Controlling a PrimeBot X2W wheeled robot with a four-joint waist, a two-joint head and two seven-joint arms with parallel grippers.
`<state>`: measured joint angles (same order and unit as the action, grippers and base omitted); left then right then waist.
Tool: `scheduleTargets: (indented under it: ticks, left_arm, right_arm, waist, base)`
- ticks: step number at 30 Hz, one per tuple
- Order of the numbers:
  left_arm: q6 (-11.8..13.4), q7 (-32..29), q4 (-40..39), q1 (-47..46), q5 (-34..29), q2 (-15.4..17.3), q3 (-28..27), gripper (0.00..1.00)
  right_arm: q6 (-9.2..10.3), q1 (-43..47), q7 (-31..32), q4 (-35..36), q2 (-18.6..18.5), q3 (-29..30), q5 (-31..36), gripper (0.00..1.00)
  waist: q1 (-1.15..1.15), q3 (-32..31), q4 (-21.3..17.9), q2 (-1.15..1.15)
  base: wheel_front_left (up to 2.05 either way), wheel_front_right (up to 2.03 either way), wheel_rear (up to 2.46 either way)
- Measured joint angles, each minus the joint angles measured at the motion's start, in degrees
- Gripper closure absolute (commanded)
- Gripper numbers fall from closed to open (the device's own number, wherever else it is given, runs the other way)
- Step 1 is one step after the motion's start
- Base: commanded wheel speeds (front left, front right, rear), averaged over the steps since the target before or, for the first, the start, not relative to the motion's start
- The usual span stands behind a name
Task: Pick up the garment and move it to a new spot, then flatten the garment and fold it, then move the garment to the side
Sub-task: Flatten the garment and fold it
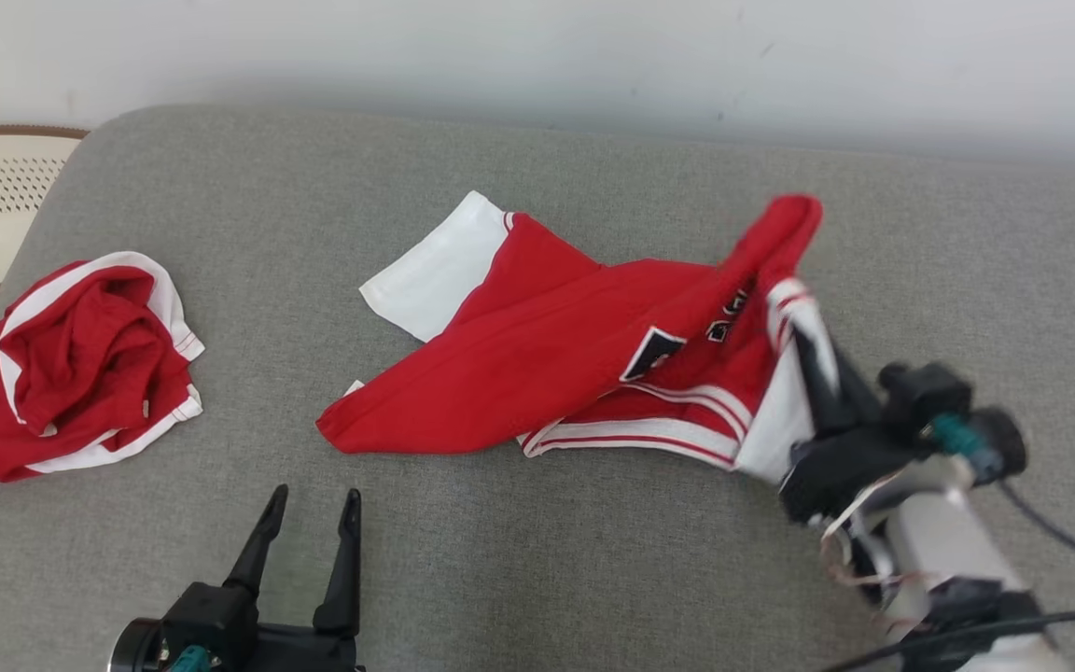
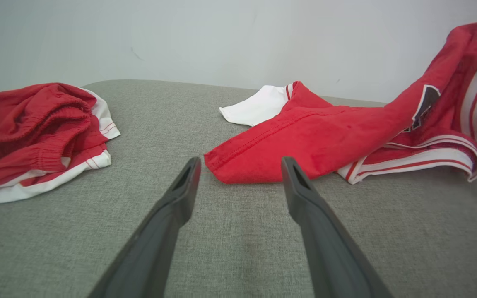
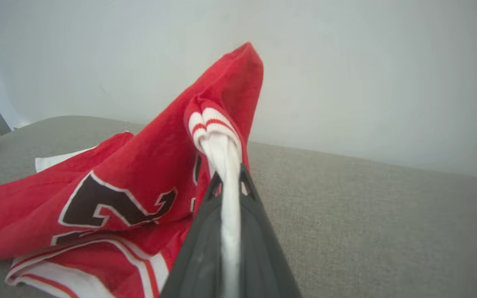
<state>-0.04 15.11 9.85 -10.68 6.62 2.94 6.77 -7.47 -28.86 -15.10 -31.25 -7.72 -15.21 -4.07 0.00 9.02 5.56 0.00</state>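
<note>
At my far left a crumpled red and white bundle (image 1: 80,364) lies on the grey cushion (image 1: 593,560). My left gripper (image 1: 314,499) stands spread wide, holding nothing. The red jersey (image 1: 537,373) lies mid-cushion, right edge lifted where my right gripper (image 3: 229,176) pinches its white hem between 2 closed fingers

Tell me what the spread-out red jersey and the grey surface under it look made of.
The jersey: soft knit cloth, possibly cotton or polyester, matte; it drapes in folds and shows a stitched hem. The grey surface: woven upholstery-type fabric, matte; a heathered weave shows close up, and its rounded edge suggests padding.
</note>
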Motion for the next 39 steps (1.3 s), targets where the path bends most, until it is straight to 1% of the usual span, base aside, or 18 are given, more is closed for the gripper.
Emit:
scheduleTargets:
  ticks: [7,10,13,19,20,21,22,23,25,26,29,31,33,35,39]
  left_arm:
    - [0.6,0.0,0.5,-0.1,1.5,0.0,2.5,0.00]
    - [0.8,0.0,0.9,-0.2,1.9,0.0,3.1,0.00]
    - [0.9,0.0,1.1,-0.4,2.3,0.0,3.8,0.00]
    - [0.6,0.0,1.3,-1.5,2.9,0.0,5.5,0.00]
    - [0.6,0.0,1.4,-1.7,3.0,0.0,6.0,0.00]
    - [0.6,0.0,1.4,-2.1,3.1,0.0,6.4,0.00]
    - [0.6,0.0,1.4,-2.6,3.5,-0.1,6.8,0.00]
    - [0.6,0.0,1.4,-2.8,3.5,0.0,7.1,0.00]
    - [0.6,0.0,1.5,-2.9,3.6,-0.1,8.0,0.00]
    - [0.6,0.0,1.5,-2.9,3.6,0.0,8.3,0.00]
    - [0.6,0.0,1.7,-2.9,3.8,0.0,8.9,0.00]
    - [1.0,0.0,1.9,-2.9,3.9,-0.1,8.9,0.00]
    - [1.2,0.0,1.8,-2.7,4.3,0.0,8.3,0.00]
    - [1.4,0.0,1.8,-2.4,4.3,0.0,7.8,0.00]
    - [1.1,0.0,1.2,-2.5,3.8,-0.1,6.8,0.00]
  right_arm:
    - [0.00,-8.9,0.0,2.3,-6.3,2.8,-1.5,1.00]
    - [0.00,-12.0,0.0,1.3,-8.2,2.9,-2.0,1.00]
    - [-0.01,-14.5,0.0,-3.0,-10.5,2.9,-1.7,1.00]
    - [-0.02,-19.8,0.0,-14.9,-14.9,3.2,0.5,1.00]
    - [-0.02,-20.9,0.0,-17.1,-15.8,3.7,1.1,0.90]
    - [-0.02,-22.1,0.0,-18.8,-16.5,4.6,1.1,0.86]
    - [-0.02,-23.3,0.0,-20.6,-17.3,5.3,1.8,0.86]
    - [-0.02,-24.5,0.0,-22.2,-18.1,6.1,2.5,0.83]
    - [-0.02,-26.8,0.0,-26.1,-19.1,8.5,2.9,0.57]
    - [-0.02,-27.6,0.1,-27.8,-19.5,9.2,3.8,0.00]
    - [-0.02,-28.8,0.6,-31.7,-20.1,11.6,5.5,0.00]
    - [-0.02,-29.2,0.4,-32.2,-20.0,12.3,6.8,0.00]
    - [-0.02,-28.8,0.2,-32.2,-19.1,12.9,7.5,0.00]
    - [-0.02,-26.7,0.1,-30.2,-17.8,13.3,7.7,0.00]
    - [-0.02,-21.8,0.0,-23.1,-14.5,12.7,6.0,0.00]
  waist:
    - [0.00,1.4,0.4,0.00]
    - [0.00,1.5,0.6,0.00]
    - [0.00,1.6,1.1,0.00]
    - [0.00,2.6,2.7,0.00]
    - [0.00,2.9,3.0,0.01]
    - [0.00,3.2,3.4,0.01]
    - [0.00,3.5,3.9,0.01]
    - [0.00,3.8,4.4,0.00]
    - [0.00,4.4,5.3,0.00]
    - [0.00,4.8,5.8,0.00]
    - [0.01,5.5,7.2,0.01]
    - [0.01,5.8,8.0,0.01]
    - [0.01,5.8,8.2,0.01]
    - [0.00,5.7,8.0,0.01]
    - [0.01,5.2,6.5,0.01]
  base:
    - [0.00,0.00,0.00]
    - [0.00,0.00,0.00]
    - [0.00,0.00,0.00]
    - [0.00,0.00,0.00]
    - [0.00,0.00,0.00]
    - [0.00,0.00,0.00]
    - [0.00,0.00,0.00]
    - [0.00,0.00,0.00]
    - [0.00,0.00,0.00]
    - [0.00,0.00,0.00]
    - [0.00,0.00,0.00]
    - [0.00,0.00,0.00]
    - [0.00,0.00,0.00]
    - [0.00,0.00,0.00]
    - [0.00,0.00,0.00]
